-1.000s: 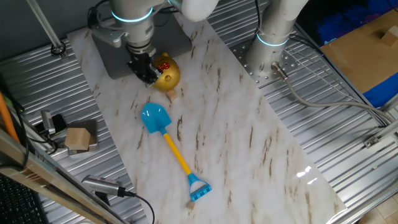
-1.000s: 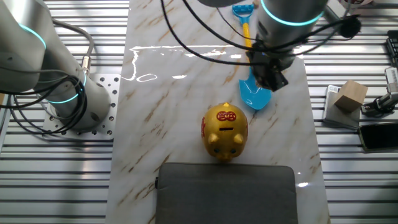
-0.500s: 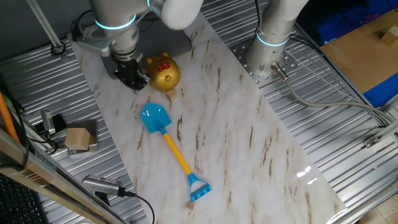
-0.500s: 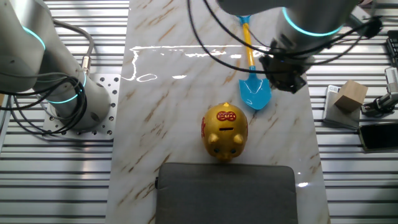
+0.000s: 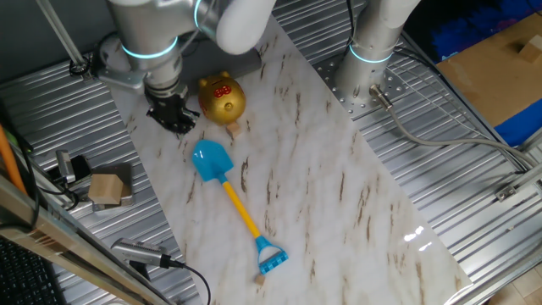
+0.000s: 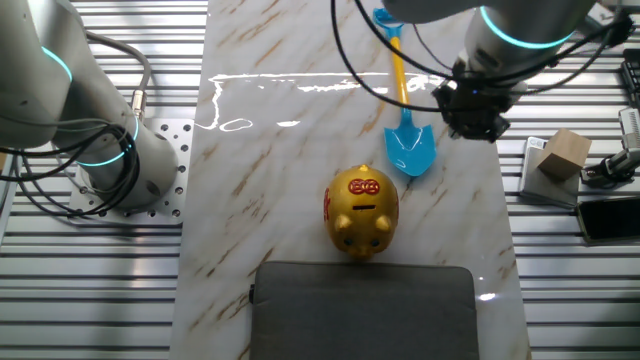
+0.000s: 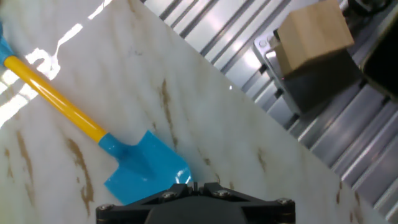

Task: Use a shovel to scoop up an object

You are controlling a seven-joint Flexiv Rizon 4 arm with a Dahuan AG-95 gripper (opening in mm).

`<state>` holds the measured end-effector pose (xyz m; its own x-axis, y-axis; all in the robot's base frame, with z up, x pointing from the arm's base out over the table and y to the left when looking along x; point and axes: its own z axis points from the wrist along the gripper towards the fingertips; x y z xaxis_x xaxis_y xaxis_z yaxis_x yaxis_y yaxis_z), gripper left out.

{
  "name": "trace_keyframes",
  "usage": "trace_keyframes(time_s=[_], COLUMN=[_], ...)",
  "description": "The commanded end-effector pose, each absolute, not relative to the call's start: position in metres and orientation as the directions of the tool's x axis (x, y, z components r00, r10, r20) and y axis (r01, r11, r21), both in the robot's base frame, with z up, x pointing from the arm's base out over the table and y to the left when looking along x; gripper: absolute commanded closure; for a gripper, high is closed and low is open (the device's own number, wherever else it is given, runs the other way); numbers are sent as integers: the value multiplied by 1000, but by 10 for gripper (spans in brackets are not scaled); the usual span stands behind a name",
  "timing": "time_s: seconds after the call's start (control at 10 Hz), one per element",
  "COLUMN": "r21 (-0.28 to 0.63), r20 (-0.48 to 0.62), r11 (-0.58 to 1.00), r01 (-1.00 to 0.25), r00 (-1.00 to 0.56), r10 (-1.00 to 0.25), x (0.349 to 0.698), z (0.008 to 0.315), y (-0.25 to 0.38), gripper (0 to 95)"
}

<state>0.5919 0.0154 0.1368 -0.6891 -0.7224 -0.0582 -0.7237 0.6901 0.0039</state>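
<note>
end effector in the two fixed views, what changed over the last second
The end effector swung away from the gold pig-shaped bank toward the marble board's edge, beside the light-blue blade of the toy plastic shovel. It grasped nothing. The shovel, the pig bank and the tan wooden block off the board stayed put.
</note>
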Motion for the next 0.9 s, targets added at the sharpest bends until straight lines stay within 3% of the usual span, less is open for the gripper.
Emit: trace_keyframes(time_s=[0.1, 0.6, 0.9], r21=[-12, -8, 21], r20=[-43, -50, -96], r11=[671, 653, 548], r01=[-741, -757, -836], r00=[-671, -652, -548], r10=[-741, -756, -831], x=[593, 589, 589], z=[134, 129, 129], y=[26, 49, 49], gripper=[950, 950, 950])
